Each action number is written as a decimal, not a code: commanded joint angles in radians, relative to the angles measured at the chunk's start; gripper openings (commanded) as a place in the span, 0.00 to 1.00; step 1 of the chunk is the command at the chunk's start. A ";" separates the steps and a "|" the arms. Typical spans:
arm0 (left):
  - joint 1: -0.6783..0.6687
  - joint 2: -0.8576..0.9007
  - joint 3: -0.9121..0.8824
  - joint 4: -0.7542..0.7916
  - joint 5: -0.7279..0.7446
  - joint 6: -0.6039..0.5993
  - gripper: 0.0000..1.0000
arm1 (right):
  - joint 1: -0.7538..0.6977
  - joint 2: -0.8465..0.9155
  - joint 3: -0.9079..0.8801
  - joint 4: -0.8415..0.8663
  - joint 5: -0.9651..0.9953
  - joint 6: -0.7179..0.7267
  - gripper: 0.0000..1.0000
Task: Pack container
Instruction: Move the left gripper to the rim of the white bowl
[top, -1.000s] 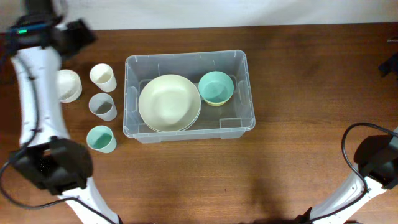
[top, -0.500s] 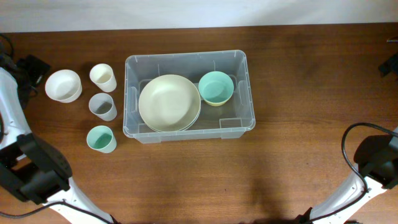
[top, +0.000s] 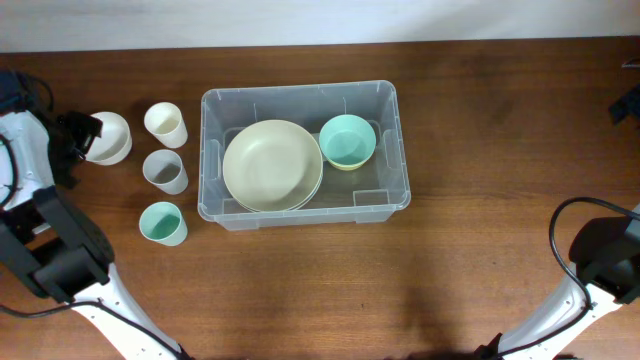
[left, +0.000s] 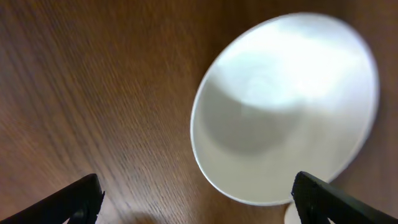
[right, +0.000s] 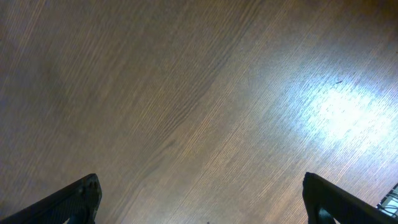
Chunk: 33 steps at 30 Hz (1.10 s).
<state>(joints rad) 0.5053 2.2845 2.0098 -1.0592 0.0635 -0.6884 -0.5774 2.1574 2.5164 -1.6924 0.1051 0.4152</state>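
Table (top: 480, 150): L tool (left: 196, 186) wide, by white bowl (left: 286, 106).

Surface (right: 186, 112): brown wood, fine straight grain, smooth, low sheen with one pale glare patch.
Container (top: 300, 90): clear plastic, glossy, see-through walls.
White bowl (left: 286, 106): smooth, plain, soft satin finish.
Cream bowl (top: 270, 165), teal bowl (top: 347, 140): smooth, near matt.
Cream cup (top: 165, 123), grey cup (top: 165, 170), teal cup (top: 162, 222): smooth, matt; material unclear.
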 joint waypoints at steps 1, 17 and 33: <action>0.002 0.032 -0.010 -0.005 0.023 -0.027 0.99 | 0.001 -0.004 -0.005 -0.002 0.012 0.004 0.99; 0.010 0.073 -0.013 0.009 0.018 -0.027 0.99 | 0.001 -0.004 -0.005 -0.002 0.012 0.004 0.99; 0.014 0.080 -0.013 0.012 0.018 -0.026 0.85 | 0.001 -0.004 -0.005 -0.002 0.012 0.004 0.99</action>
<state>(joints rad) 0.5106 2.3478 2.0060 -1.0500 0.0753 -0.7074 -0.5774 2.1574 2.5164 -1.6924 0.1051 0.4149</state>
